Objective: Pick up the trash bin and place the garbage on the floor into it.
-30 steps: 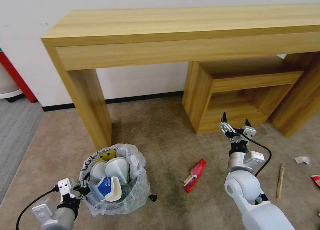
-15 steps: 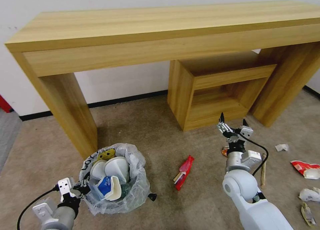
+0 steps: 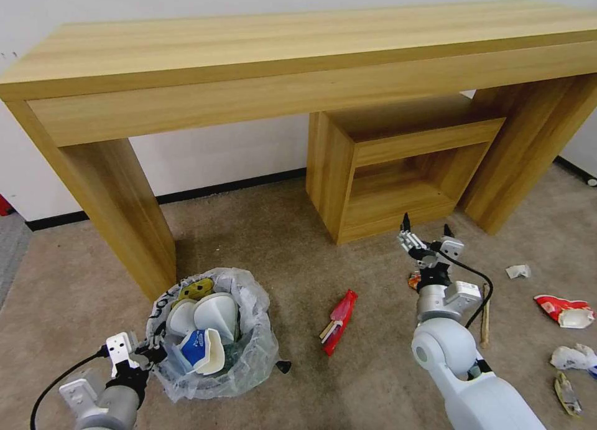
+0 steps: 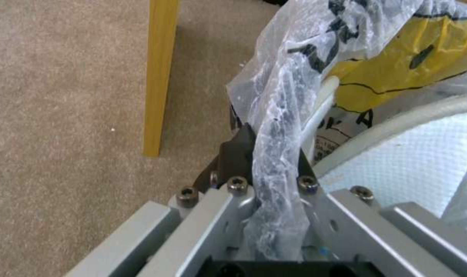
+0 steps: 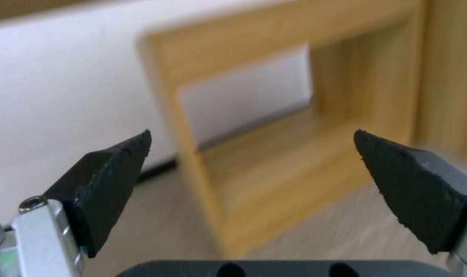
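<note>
The floor (image 3: pixel 298 243), a beige carpet, ran under a long wooden table (image 3: pixel 298 50) with a small open shelf unit (image 3: pixel 398 168) tucked beneath it, and most of the garbage left to collect lay on the robot's right. The trash bin (image 3: pixel 211 333), lined with a crinkly white bag and already holding white slippers and a blue-white carton, sat low on the left side of the head view, just in front of the table's left leg. The left gripper (image 3: pixel 146 352) was pinched on the bagged rim of that bin (the left wrist view showed the plastic squeezed between its dark fingers (image 4: pixel 238 150)), so that arm was taken up with carrying. The right gripper (image 3: pixel 426 240) hung above the carpet with its two black fingers (image 5: pixel 110 181) spread wide and nothing between them, pointing toward the shelf unit. Between bin and right arm lay a red wrapper (image 3: pixel 336 321), its long axis running from near the robot away toward the table. It lay to the left of the right gripper and nearer the robot, so the free right arm was judged the one to reach it. A wooden stick (image 3: pixel 484 318) lay just beside that arm on its far side. Farther right were a second red wrapper (image 3: pixel 553 307) and a crumpled scrap of paper (image 3: pixel 517 271).
</note>
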You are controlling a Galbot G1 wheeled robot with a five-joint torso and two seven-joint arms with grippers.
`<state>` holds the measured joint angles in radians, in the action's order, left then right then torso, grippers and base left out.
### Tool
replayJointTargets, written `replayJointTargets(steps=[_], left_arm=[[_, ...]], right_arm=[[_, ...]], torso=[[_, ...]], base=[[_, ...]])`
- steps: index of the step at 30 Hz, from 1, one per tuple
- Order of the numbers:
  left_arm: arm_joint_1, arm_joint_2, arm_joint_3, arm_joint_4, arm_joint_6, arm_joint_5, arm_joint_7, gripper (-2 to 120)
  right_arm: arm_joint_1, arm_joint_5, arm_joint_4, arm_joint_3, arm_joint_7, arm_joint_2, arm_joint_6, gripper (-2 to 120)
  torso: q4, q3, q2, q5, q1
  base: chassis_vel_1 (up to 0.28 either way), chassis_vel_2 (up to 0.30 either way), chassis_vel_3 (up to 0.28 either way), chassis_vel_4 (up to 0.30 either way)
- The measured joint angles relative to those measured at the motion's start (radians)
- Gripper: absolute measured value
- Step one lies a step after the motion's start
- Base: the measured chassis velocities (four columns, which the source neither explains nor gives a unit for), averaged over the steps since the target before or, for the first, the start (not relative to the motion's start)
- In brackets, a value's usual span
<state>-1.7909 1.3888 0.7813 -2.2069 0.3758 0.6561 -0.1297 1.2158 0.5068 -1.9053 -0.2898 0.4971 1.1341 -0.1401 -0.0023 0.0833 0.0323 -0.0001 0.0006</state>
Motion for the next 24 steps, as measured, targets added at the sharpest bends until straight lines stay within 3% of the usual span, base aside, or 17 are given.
replayJointTargets(steps=[2,4,5,8,15,24], left_arm=[[-0.003,-0.001,0.002,-0.002,0.0,0.001,0.0,1],[-0.006,0.001,0.003,-0.005,-0.002,0.001,0.0,1],[-0.006,0.001,0.003,-0.005,-0.002,0.001,0.0,1],[-0.007,0.007,0.004,-0.006,-0.004,0.0,0.0,1],[-0.006,0.015,0.009,-0.005,-0.011,-0.001,0.0,1],[0.009,0.029,0.005,0.012,-0.014,-0.006,-0.003,1]], right_arm=[[-0.01,0.051,-0.004,0.034,-0.001,-0.029,0.037,100],[-0.054,0.221,-0.002,0.102,0.027,-0.05,0.134,100],[-0.054,0.221,-0.002,0.102,0.027,-0.05,0.134,100],[-0.126,0.447,0.03,0.205,0.154,-0.047,0.285,100],[-0.15,0.488,0.114,0.284,0.288,0.025,0.38,100],[-0.187,0.453,0.41,0.383,0.313,0.095,0.421,100]], torso=[[-0.0001,0.0,0.0,0.0001,0.0],[0.0,0.0,0.0,0.0,0.0],[0.0,0.0,0.0,0.0,0.0],[0.0001,0.0,0.0,-0.0001,0.0],[0.0001,0.0,0.0,0.0,0.0],[-0.0001,0.0,0.0,0.0002,0.0]], base=[[0.0,0.0,0.0,0.0],[0.0,0.0,0.0,0.0],[0.0,0.0,0.0,0.0],[0.0,0.0,0.0,0.0],[0.0,0.0,0.0,0.0],[0.0,0.0,0.0,0.0]])
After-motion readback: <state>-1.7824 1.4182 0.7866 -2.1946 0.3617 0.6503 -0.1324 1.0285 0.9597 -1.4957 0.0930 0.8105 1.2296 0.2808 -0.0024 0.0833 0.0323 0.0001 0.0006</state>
